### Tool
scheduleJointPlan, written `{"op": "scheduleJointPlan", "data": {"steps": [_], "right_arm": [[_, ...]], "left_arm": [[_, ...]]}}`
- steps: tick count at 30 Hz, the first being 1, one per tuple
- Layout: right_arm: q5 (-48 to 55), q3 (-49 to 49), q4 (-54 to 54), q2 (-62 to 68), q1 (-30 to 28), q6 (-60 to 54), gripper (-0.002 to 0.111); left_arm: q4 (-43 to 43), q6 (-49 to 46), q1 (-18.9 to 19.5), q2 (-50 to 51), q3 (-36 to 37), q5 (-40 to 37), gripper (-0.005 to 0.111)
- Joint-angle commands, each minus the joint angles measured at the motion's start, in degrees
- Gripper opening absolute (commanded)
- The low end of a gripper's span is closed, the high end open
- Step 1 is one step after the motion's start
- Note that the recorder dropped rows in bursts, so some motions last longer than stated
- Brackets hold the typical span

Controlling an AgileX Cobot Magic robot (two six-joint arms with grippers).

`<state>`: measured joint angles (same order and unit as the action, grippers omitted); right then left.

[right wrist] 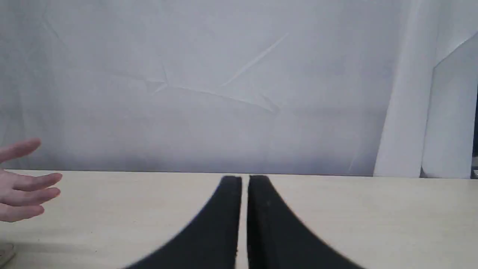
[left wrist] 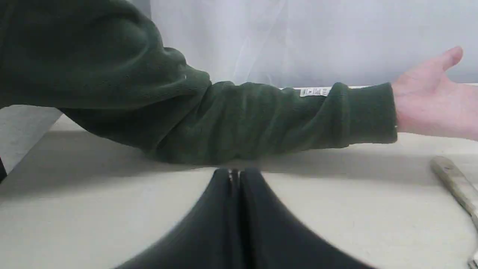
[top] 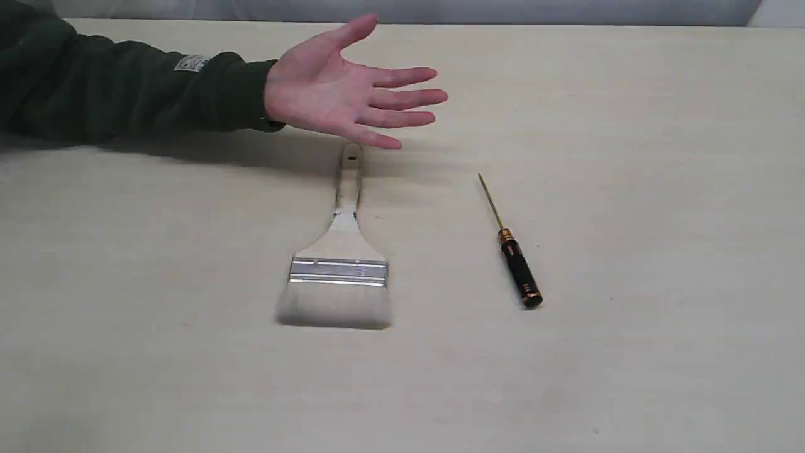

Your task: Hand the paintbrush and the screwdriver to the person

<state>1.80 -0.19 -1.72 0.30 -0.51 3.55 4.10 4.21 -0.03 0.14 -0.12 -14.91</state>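
1. Paintbrush (top: 339,251) flat on the counter (top: 629,352), handle end near the person's hand (top: 339,94), palm open.
2. Screwdriver (top: 517,264) lies apart, to its right.
3. Left gripper (left wrist: 234,172) jaws pressed together, empty; right gripper (right wrist: 244,179) jaws a slit apart, empty.

The tool (left wrist: 235,175) is hanging over the table (left wrist: 112,209), its fingers pressing together with nothing between them. Beyond it a dark green sleeve (left wrist: 224,119) with a white label (left wrist: 315,92) is stretching across the table, an open hand (left wrist: 433,101) showing past the cuff. A brush (left wrist: 453,183) is lying near the hand.
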Motion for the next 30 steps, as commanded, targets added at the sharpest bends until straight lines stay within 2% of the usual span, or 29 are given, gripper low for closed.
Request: {"op": "scheduleJointPlan", "data": {"steps": [1, 12, 16, 19, 25, 30], "right_arm": [[0.0, 0.2, 0.0, -0.3, -0.4, 0.8, 0.004], [-1.8, 0.2, 10.2, -0.3, -0.3, 0.8, 0.004], [-7.6, 0.2, 12.8, -0.3, 1.7, 0.8, 0.004], [-7.3, 0.0, 14.7, -0.3, 4.3, 2.1, 0.004], [-5.7, -8.5, 14.7, 3.5, 8.6, 2.1, 0.004], [-1.0, -19.6, 14.6, 16.1, 10.0, -1.4, 0.004]], "left_arm": [[-0.2, 0.1, -0.4, -0.1, 0.1, 0.5, 0.0], [-0.2, 0.1, -0.4, -0.1, 0.1, 0.7, 0.0], [0.0, 0.1, -0.4, -0.1, 0.1, 0.6, 0.0], [0.0, 0.1, -0.4, -0.1, 0.1, 0.6, 0.0], [0.0, 0.1, -0.4, -0.1, 0.1, 0.6, 0.0], [-0.1, 0.1, -0.4, -0.1, 0.1, 0.6, 0.0]]}}
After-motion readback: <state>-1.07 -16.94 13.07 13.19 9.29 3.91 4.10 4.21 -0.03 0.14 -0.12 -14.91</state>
